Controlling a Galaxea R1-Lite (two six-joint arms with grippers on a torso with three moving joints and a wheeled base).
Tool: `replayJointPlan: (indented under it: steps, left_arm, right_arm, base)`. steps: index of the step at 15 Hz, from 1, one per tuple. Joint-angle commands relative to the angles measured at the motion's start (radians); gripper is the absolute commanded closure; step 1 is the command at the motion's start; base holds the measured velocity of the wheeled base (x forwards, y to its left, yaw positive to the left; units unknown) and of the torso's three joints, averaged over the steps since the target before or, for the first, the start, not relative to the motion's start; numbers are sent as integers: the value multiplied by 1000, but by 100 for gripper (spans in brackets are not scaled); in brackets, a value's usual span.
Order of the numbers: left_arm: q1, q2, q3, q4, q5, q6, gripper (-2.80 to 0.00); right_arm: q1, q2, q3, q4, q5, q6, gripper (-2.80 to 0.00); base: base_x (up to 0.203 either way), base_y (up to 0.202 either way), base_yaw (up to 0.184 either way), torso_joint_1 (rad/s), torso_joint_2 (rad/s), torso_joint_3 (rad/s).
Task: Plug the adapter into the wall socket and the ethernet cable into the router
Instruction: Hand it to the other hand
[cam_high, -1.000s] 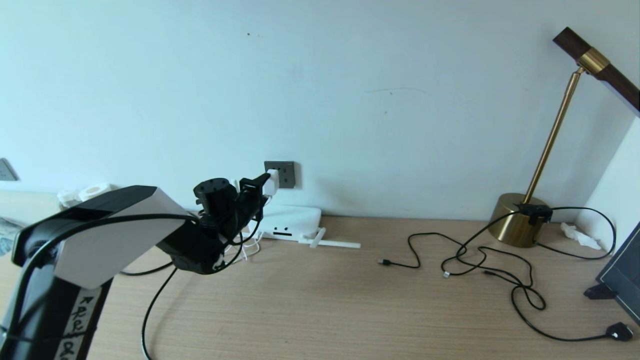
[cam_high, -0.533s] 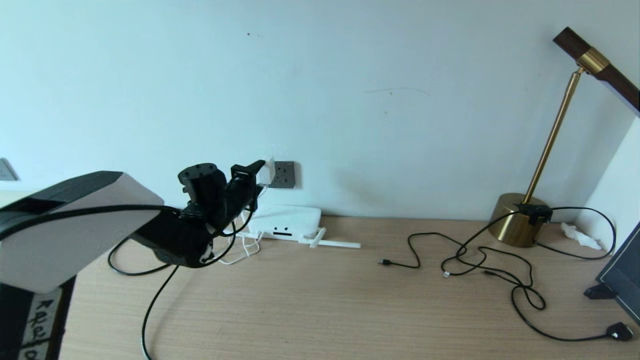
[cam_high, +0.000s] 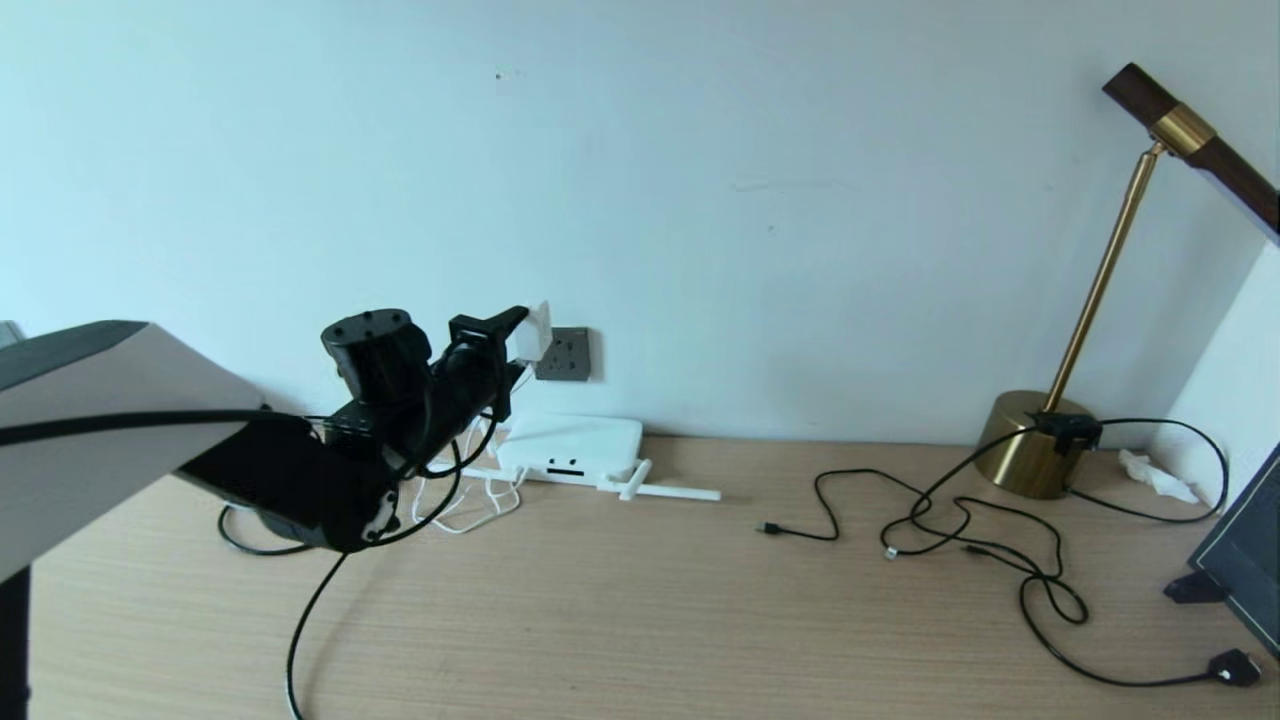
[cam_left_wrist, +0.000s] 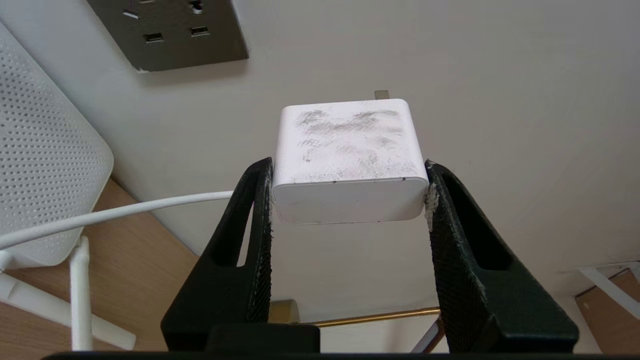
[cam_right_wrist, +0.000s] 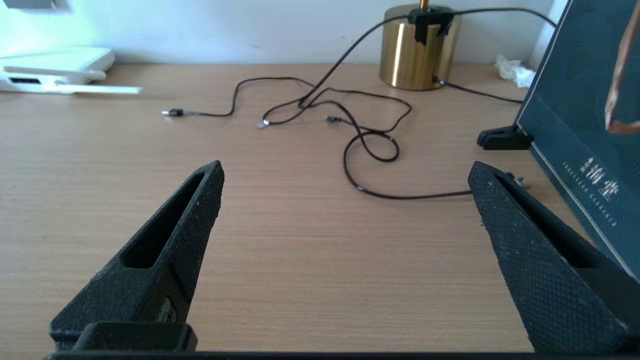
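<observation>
Left tool (cam_left_wrist: 348, 200) pinching adapter (cam_left_wrist: 350, 160) by its sides, prong toward the wall, just beside wall socket (cam_high: 562, 353), not yet aligned; router (cam_high: 575, 447) at worktop's (cam_high: 640, 620) back edge; right tool (cam_right_wrist: 345, 185) spread, idle

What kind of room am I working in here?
Likely a home or office desk against a wall: a wooden desktop, a brass desk lamp, a router below a wall socket.

The router (cam_high: 575, 452) lies on the counter (cam_high: 640, 620) against the wall, below the wall socket (cam_high: 563, 354); the lamp (cam_high: 1040, 455) stands far right
</observation>
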Motion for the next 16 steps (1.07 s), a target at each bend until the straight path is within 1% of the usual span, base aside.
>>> replayJointPlan:
  steps: [1, 7, 11, 16]
  left_arm:
    - [0, -7, 9, -7, 2, -7, 0]
    - [-3, 20, 9, -8, 2, -9, 0]
    - [-3, 115, -19, -16, 4, -8, 0]
    - [-3, 163, -41, -18, 5, -12, 0]
  right_arm:
    - [0, 0, 0, 0, -1, 1, -280]
    - [0, 0, 1, 0, -1, 2, -280]
    - [0, 0, 0, 0, 1, 3, -280]
    - [0, 0, 0, 0, 1, 5, -280]
  base:
    - [0, 0, 0, 182, -437, -248]
    - [0, 0, 0, 240, -551, -308]
    - [0, 0, 0, 177, -391, -218]
    - [0, 0, 0, 160, -346, -185]
